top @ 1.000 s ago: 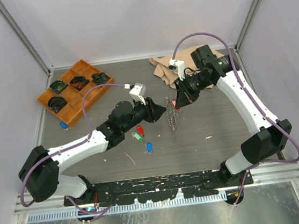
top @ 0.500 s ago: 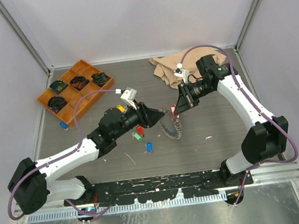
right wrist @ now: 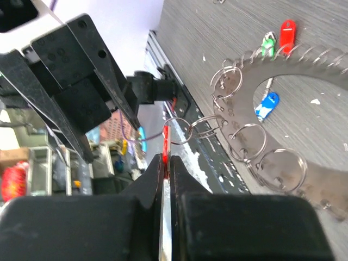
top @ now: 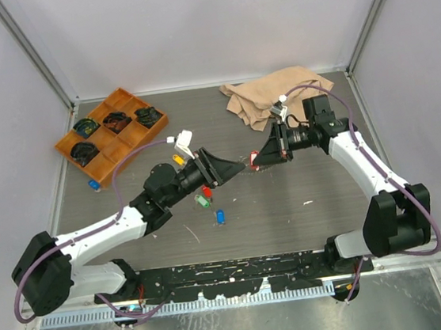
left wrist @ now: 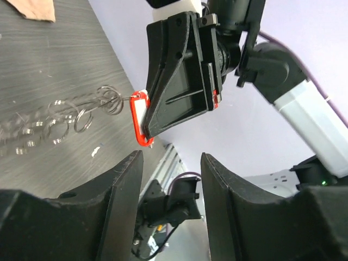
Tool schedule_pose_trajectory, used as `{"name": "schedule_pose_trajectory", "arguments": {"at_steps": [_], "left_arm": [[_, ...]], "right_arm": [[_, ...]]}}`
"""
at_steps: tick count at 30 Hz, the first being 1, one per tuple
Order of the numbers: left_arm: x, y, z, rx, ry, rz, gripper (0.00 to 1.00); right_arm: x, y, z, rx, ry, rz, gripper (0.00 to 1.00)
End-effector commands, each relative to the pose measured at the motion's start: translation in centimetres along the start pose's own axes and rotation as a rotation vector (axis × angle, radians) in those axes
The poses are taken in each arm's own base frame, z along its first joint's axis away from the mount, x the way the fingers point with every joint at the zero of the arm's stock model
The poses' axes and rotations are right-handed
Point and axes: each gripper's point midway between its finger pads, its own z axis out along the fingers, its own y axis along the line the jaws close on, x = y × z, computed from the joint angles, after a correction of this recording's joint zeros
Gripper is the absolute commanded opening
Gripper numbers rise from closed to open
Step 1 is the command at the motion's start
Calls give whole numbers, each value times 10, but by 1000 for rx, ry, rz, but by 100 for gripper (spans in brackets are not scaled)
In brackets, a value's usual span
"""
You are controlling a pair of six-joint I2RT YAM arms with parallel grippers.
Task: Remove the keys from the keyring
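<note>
My right gripper (right wrist: 166, 163) is shut on the red key tag (right wrist: 165, 142), which shows edge-on between its jaws. A small wire ring links the tag to the keyring (right wrist: 296, 147), a grey jagged-rimmed ring hanging in the air with several small split rings on it. Seen from above, the right gripper (top: 256, 159) holds the red tag (top: 253, 161) just right of my left gripper (top: 234, 166). The left gripper (left wrist: 171, 201) is open and empty, facing the red tag (left wrist: 140, 124) and the trailing rings (left wrist: 81, 111). Loose red (top: 206, 191), green (top: 201, 201), blue (top: 221, 216) and yellow (top: 178, 159) keys lie on the table.
An orange compartment tray (top: 108, 171) with dark coiled bundles stands at the back left, with a blue key (top: 93, 183) beside it. A tan cloth (top: 272, 95) lies at the back right. Walls enclose the table on three sides.
The left gripper has opened wider and let go of the ring. The right gripper has shifted slightly right and turned with the red tag, and the keyring has swung up.
</note>
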Motion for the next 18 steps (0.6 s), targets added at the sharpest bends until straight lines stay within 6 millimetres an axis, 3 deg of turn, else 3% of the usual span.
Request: {"name": "schedule_pose_trajectory", "arguments": {"at_steps": [1, 4, 7, 18], "left_arm": [[-16, -33, 11, 103, -27, -99, 48], [-15, -30, 13, 89, -23, -125, 48], [-9, -11, 22, 29, -11, -170, 48], [-18, -10, 32, 13, -56, -223, 48]], "right_arm": [[-14, 33, -4, -101, -87, 13, 1], [-13, 33, -3, -117, -108, 41, 1], [-12, 35, -4, -131, -118, 41, 1], [-5, 41, -6, -166, -117, -5, 1]]}}
